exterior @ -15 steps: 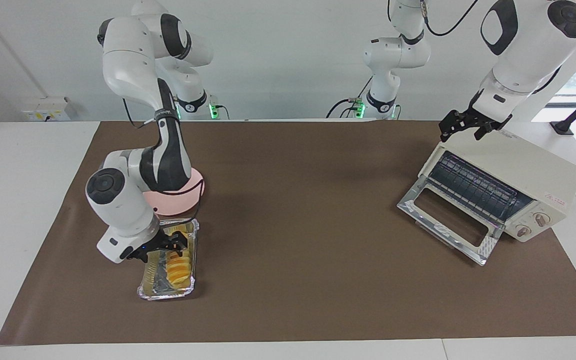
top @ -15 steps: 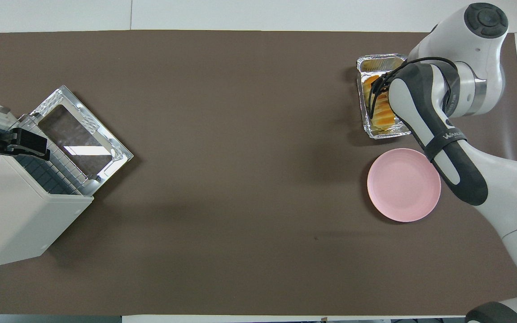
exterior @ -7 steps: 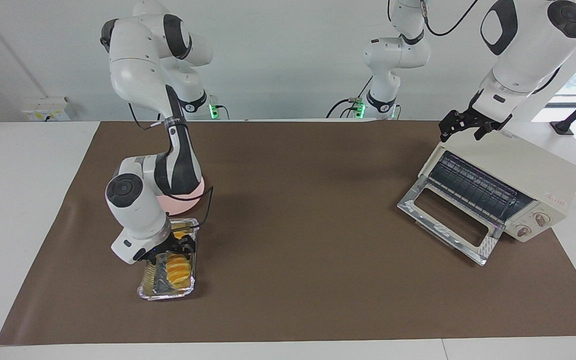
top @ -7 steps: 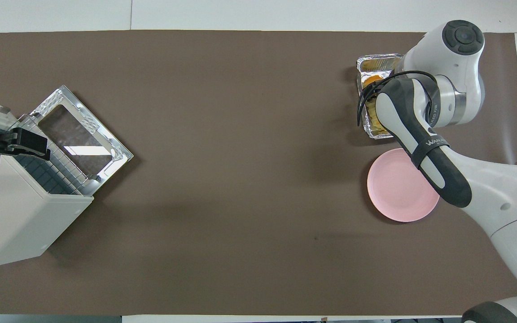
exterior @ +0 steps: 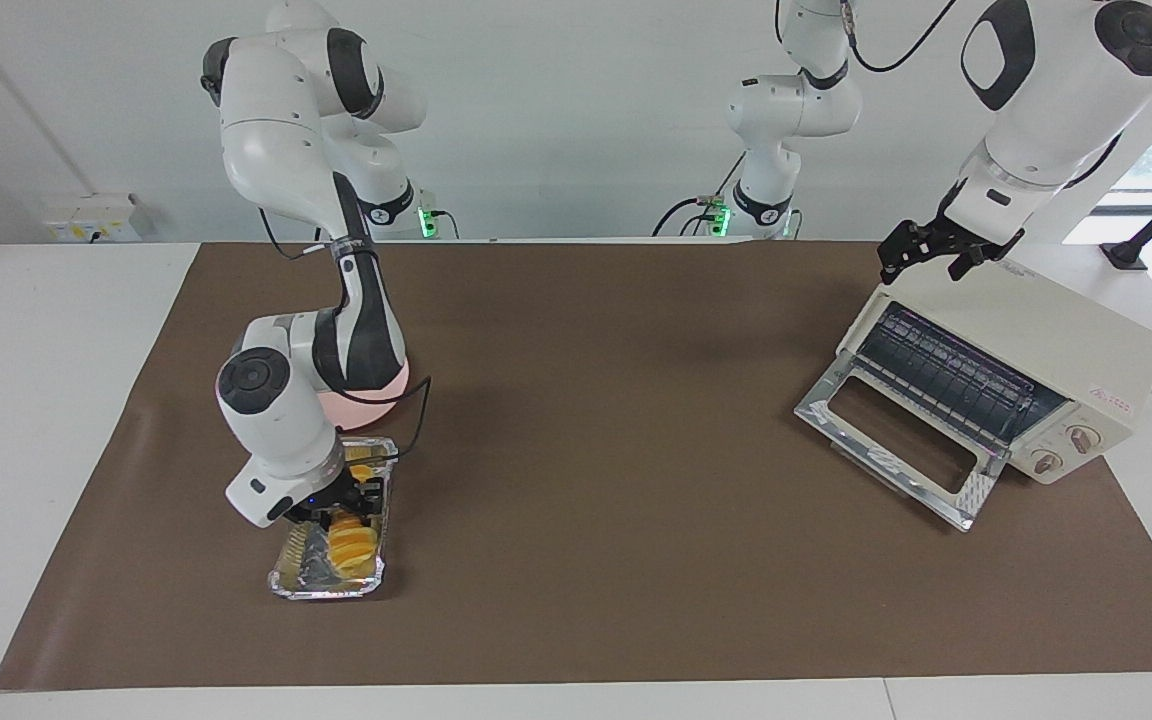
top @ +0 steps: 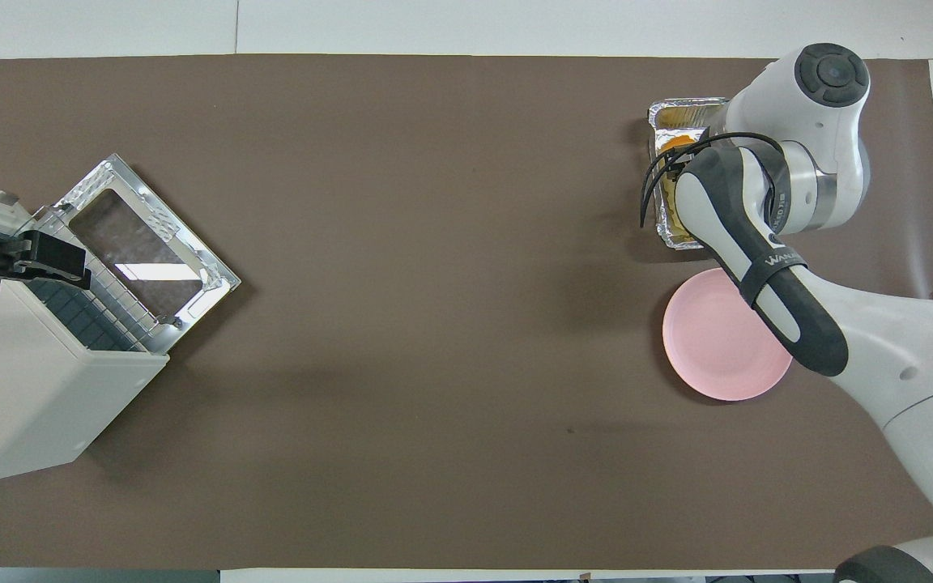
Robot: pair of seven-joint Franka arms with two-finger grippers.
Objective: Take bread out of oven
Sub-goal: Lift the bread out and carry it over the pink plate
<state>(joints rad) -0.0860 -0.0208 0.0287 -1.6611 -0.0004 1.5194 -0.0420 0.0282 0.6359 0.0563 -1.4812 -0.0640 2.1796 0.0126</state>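
The golden-yellow bread (exterior: 354,540) lies in a crinkled foil tray (exterior: 321,590) on the brown mat, at the right arm's end of the table. My right gripper (exterior: 341,498) is down in the tray, at the middle of the bread. In the overhead view the arm hides most of the bread (top: 675,142) and the foil tray (top: 681,113). The cream-white oven (exterior: 1036,340) stands at the left arm's end with its glass door (exterior: 896,440) dropped open and its rack bare. My left gripper (exterior: 941,250) waits open over the oven's top edge, and it also shows in the overhead view (top: 45,259).
A pink plate (top: 717,348) lies beside the foil tray, nearer to the robots, partly under the right arm. The oven (top: 21,389) and its open door (top: 146,243) take up the mat's corner at the left arm's end.
My right gripper has come down onto the bread. The tray has shifted slightly. The left arm has not moved.
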